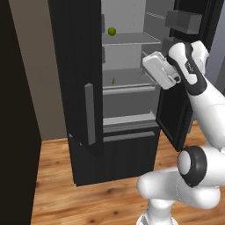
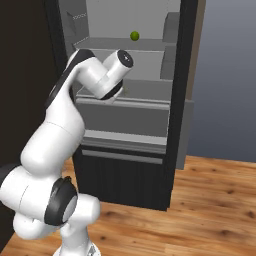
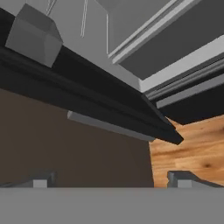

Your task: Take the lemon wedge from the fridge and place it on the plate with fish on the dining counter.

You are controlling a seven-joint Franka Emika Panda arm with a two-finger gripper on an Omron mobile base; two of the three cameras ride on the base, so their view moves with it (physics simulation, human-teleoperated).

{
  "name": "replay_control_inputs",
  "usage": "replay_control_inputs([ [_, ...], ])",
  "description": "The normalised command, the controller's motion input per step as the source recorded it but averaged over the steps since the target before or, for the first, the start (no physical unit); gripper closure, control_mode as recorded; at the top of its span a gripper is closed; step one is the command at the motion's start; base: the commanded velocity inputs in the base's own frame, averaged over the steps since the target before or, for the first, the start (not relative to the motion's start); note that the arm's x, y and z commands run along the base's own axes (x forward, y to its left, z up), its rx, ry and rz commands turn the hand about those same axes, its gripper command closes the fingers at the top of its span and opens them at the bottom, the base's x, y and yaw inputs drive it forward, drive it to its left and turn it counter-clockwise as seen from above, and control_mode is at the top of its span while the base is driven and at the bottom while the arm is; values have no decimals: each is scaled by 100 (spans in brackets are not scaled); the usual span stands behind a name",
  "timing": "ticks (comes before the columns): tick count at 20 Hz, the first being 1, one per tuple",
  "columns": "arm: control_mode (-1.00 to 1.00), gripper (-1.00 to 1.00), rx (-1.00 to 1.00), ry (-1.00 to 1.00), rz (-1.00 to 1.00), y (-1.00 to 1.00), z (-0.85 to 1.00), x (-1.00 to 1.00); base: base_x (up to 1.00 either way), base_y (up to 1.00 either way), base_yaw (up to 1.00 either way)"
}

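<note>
Fingers [image 3: 110, 181] are seen spread wide, grasping nothing, beside the fridge [image 1: 83, 57] door edge. Lemon wedge [image 1: 113, 81] is noted on the middle shelf [image 1: 132, 79]. Risk judged: door collision, or the green fruit [image 1: 112, 31] mistaken for the wedge.

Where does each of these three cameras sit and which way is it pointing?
Left base view: behind the arm's left, facing the tall black fridge with its right door open; white arm at lower right, its hand before the shelves.
Right base view: behind the arm's right, same fridge; arm at lower left.
Hand view: on the hand, rolled, facing the open door's edge and wood floor; open gripper tips at bottom.
Both base views share the round green fruit on an upper shelf.
</note>
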Motion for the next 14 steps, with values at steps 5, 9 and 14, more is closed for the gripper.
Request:
replay_control_inputs([
  [5,-100,-100,0,-18,-2,36,-16,50,0,0,0],
  [9,-100,-100,2,-23,0,22,-27,29,0,0,0],
  [14,-100,-100,2,-5,0,2,-10,41,0,0,0],
])
